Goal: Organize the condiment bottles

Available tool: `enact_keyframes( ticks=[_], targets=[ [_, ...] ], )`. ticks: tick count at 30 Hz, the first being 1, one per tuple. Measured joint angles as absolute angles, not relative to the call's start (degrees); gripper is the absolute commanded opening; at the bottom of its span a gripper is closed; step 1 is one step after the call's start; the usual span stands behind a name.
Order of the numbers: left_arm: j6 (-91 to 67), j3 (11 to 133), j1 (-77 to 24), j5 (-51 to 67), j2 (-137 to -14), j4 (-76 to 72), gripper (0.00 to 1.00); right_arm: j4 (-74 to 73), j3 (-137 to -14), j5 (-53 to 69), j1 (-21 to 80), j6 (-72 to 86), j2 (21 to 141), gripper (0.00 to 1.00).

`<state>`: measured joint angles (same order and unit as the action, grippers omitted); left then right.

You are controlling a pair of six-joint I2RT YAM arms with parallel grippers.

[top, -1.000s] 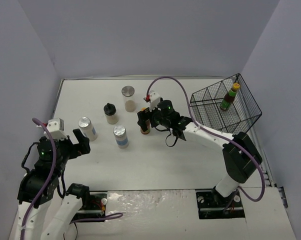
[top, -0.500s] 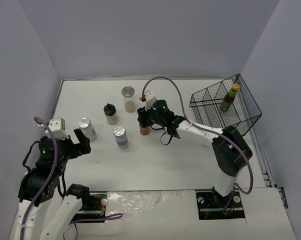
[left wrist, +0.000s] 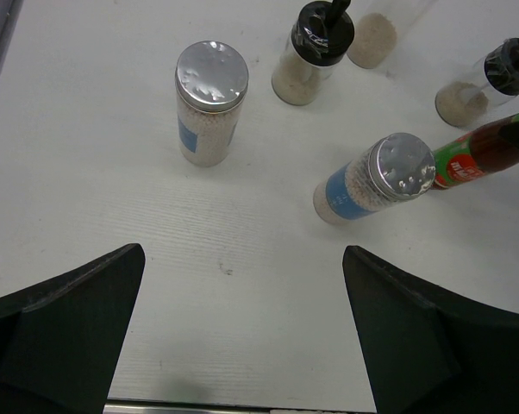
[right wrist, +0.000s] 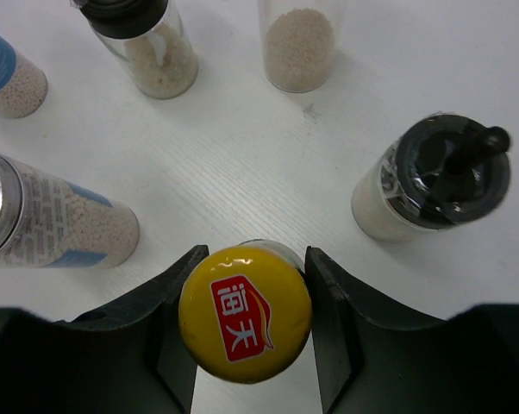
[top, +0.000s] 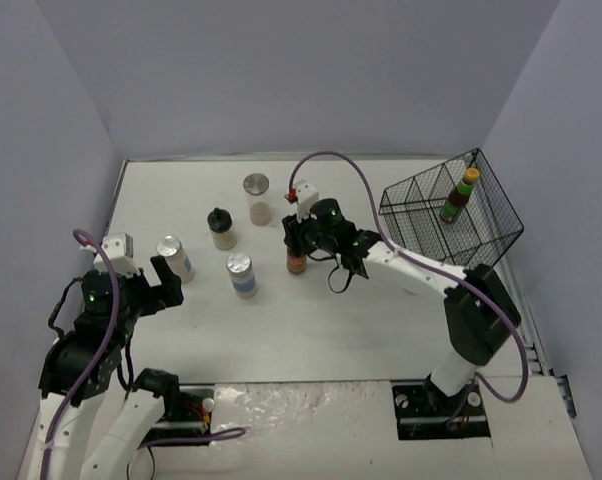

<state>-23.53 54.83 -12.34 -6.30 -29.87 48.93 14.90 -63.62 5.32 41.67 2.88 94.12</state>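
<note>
Tabletop scene with condiment bottles grouped at the centre of the overhead frame. Right gripper (top: pixel 297 247) is clenched on a dark sauce bottle (top: pixel 297 263) at the right edge of the group. In the right wrist view its black fingers (right wrist: pixel 333 336) press both sides of the yellow cap (right wrist: pixel 245 312). Whether the bottle's base rests on the white table (top: pixel 321 330) cannot be told.

Left gripper (top: pixel 167 282), at the left of the overhead frame, is spread wide and grasps nothing. Its fingers (left wrist: pixel 70 336) fill the lower corners of the left wrist view.

Just above it stands a blue-labelled shaker (top: pixel 174 254). A second shaker (top: pixel 241 273) stands between that one and the gripped bottle, and a tall shaker (top: pixel 257 197) stands at the top of the group. A black-lidded jar (top: pixel 220 227) stands below and left of the tall shaker. A second jar (right wrist: pixel 436 177) appears at the right of the right wrist view, near the yellow cap but apart from it.

A second sauce bottle (top: pixel 460 193) stands upright toward the top of the black wire basket (top: pixel 501 225) at the upper right of the overhead frame.
</note>
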Motion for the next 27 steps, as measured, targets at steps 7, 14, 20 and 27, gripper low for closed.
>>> enact_keyframes(
  ticks=[7,14,20,27],
  targets=[
    [-23.5,55.1,-12.4,-6.3,-31.7,48.6,0.97,4.3,-66.0,-0.3,37.9,4.0,80.2,0.00],
    [-23.4,56.5,-12.7,-6.2,-32.7,48.4,0.97,-5.3,-75.2,-10.9,24.6,5.2,73.2,0.00],
    [-23.4,56.8,-13.0,-5.9,-32.9,47.7,0.97,-11.1,-78.1,-15.2,10.6,7.1,70.7,0.00],
    [-23.5,56.8,-13.4,-4.8,-34.1,47.1,0.97,-17.1,-85.3,-16.2,-1.7,8.2,73.1,0.00]
  ],
)
